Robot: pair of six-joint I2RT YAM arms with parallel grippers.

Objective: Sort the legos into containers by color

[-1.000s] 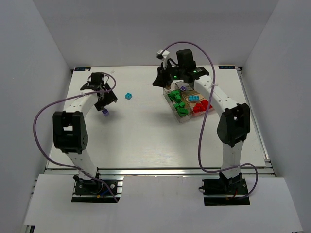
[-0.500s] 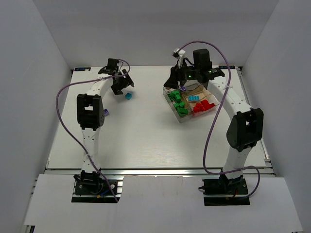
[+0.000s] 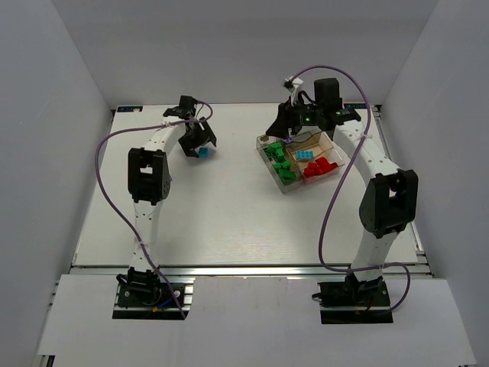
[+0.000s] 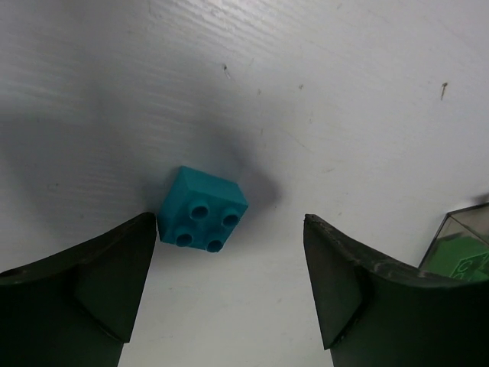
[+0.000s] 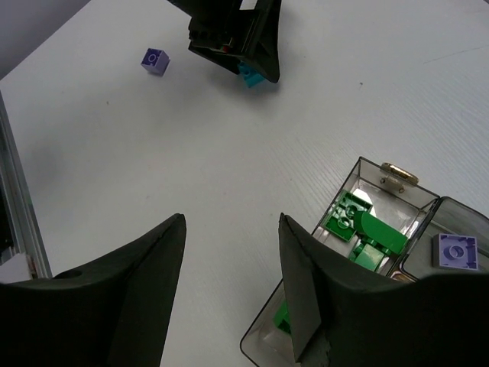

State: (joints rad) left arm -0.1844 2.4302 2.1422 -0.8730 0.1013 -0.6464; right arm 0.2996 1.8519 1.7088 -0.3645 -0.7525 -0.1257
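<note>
1. While two arms stand over the table (image 3: 229, 214), two legos lie loose on it: one cyan brick (image 4: 202, 220) and one purple brick (image 5: 155, 60).
2. One clear tray (image 3: 317, 179) holds green bricks (image 3: 280, 162), red bricks (image 3: 317, 167), cyan bricks (image 3: 306, 155) and a second purple brick (image 5: 454, 251). The piles are too small to count.
3. The left gripper (image 4: 229, 222) is wide open and holds nothing. The cyan brick lies between its fingers, at 9 o'clock from the middle of the gap, just beside the left finger (image 4: 84, 290).
4. The right gripper (image 5: 231, 222) is open and empty. The tray is at 4 o'clock from it.
5. Blue labels (image 3: 127, 108) sit at the table's far corners, too small to read.
</note>
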